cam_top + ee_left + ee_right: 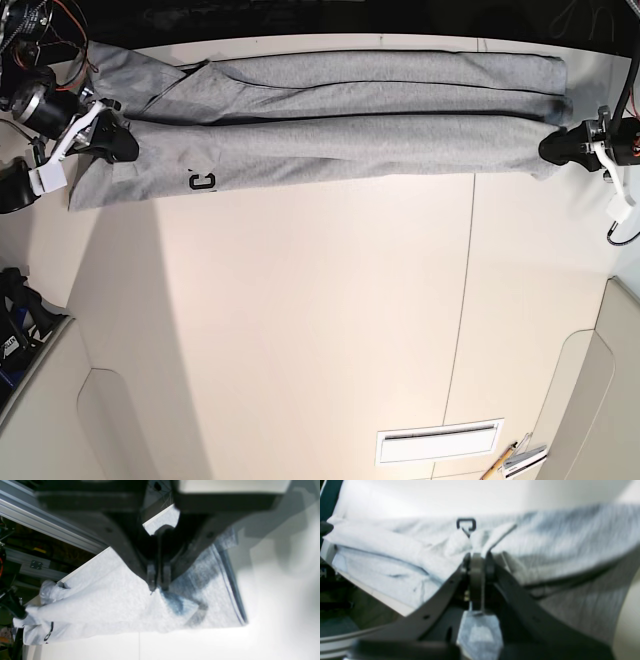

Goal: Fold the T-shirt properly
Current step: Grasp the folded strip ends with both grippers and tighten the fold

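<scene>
Tee (340, 140) on table (330, 300), stretched between my grippers: L grip. (556, 149) closed on one end, R grip. (122, 146) closed on the other. Base view shows its full span, w/ one black letter near R; L wrist view adds the bluish shaded fold at my L fingertips (165, 580).

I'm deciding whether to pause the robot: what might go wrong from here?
The T-shirt is stretched between the left gripper and right gripper; uneven movement could skew the fold. The right gripper's bunched cloth might leave creases.
</scene>
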Controlling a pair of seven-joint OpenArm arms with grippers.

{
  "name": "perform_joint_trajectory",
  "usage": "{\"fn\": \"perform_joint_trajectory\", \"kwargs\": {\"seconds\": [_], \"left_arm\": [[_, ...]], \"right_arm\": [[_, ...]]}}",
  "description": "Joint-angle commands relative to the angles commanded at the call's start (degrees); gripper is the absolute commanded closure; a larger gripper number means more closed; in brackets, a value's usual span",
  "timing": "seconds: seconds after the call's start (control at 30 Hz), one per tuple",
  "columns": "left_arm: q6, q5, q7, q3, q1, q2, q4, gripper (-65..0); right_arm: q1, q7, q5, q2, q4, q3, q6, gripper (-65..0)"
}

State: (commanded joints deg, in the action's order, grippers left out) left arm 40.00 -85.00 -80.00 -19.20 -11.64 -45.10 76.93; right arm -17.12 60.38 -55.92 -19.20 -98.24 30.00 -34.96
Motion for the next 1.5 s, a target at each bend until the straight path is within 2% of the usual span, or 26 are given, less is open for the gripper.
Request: {"fn": "perform_joint_trajectory", "kwargs": {"seconds": [0.07, 0.1, 0.17, 0.2, 0.23, 0.33, 0.43, 0.53, 0.6, 0.7, 0.73, 0.77, 0.83, 0.9, 1.1, 1.2, 1.4, 1.5], "left_arm": [[0.0, 0.5, 0.0, 0.0, 0.0, 0.0, 0.0, -1.8], [0.0, 0.9, 0.0, 0.0, -0.1, 0.0, 0.0, -7.2], [0.0, 1.2, 0.0, 0.0, -0.7, 0.0, 0.0, -17.5], [0.0, 1.2, 0.0, 0.0, -1.2, 0.0, 0.0, -22.3], [0.0, 1.2, 0.0, 0.0, -1.7, 0.0, 0.0, -25.4], [0.0, 0.2, 0.0, 0.0, -1.9, -0.8, 0.0, -26.3], [0.0, 0.0, 0.0, 0.0, -1.9, -3.6, 0.0, -27.0], [0.0, 0.0, 0.0, 0.0, -1.9, -5.9, 0.0, -32.7], [0.0, 0.0, 0.0, 0.0, -1.9, -6.6, 0.0, -36.2], [0.0, 0.0, 0.0, 0.0, -1.9, -6.5, 0.0, -37.2], [0.0, 0.0, 0.0, 0.0, -1.9, -6.5, 0.0, -37.2], [0.0, 0.0, 0.0, 0.0, -1.9, -6.5, -0.1, -37.2], [0.0, 3.7, 0.0, 0.0, -2.1, -6.4, -0.1, -37.2], [0.0, 6.3, 0.0, 0.0, -2.1, -6.0, -0.1, -37.2], [0.0, 7.5, 0.0, 0.0, -4.8, -3.4, -0.1, -37.2], [0.0, 11.7, 0.0, -0.8, -4.8, -2.2, -0.1, -37.2], [0.0, 12.0, 0.5, -4.8, -4.9, -1.9, -0.1, -37.2], [0.0, 11.9, 0.6, -7.8, -4.9, 0.6, -0.1, -37.2]], "right_arm": [[-0.2, 1.6, 0.3, 0.0, 0.0, 0.0, 0.04, 0.0], [-0.2, 1.6, 0.5, 0.0, 0.0, 0.0, 0.04, -4.7], [-0.2, 1.3, 1.1, 0.0, 0.0, 0.0, 0.07, -19.9], [-0.2, 1.0, 1.1, 0.0, 0.0, 0.0, 0.09, -24.9], [-0.2, 0.9, 1.0, 0.0, 0.0, 0.0, 0.11, -27.0], [0.3, -0.2, 0.8, 0.0, 0.0, 0.1, 0.22, -27.0], [0.6, -0.4, -0.3, 0.0, -0.8, 0.5, 0.22, -26.9], [0.6, -0.4, -1.8, 0.0, -2.2, 1.7, 0.22, -26.9], [0.6, -0.4, -2.0, 0.0, -3.4, 2.4, 0.20, -26.9], [0.6, -0.4, -1.9, 0.1, -5.7, 2.6, 0.20, -26.7], [0.6, -0.6, -2.0, 0.3, -6.2, 2.6, 0.20, -24.7], [0.6, -0.9, -2.0, 0.3, -6.2, 2.5, 0.15, -18.8], [0.6, -1.0, -2.0, 0.3, -6.2, 2.5, 0.15, 0.0], [0.6, -1.0, -1.9, 0.3, -5.9, 2.5, 0.00, 0.0], [0.6, -2.9, -1.5, 0.3, -0.4, 1.9, -0.44, 0.0], [0.6, -4.1, -0.3, 0.3, 3.0, -0.8, -0.87, 0.0], [0.6, -7.3, 4.2, 0.3, 6.0, -7.3, -0.85, 0.0], [0.6, -7.9, 4.5, 0.3, 6.0, -8.1, -0.83, 0.0]]}}
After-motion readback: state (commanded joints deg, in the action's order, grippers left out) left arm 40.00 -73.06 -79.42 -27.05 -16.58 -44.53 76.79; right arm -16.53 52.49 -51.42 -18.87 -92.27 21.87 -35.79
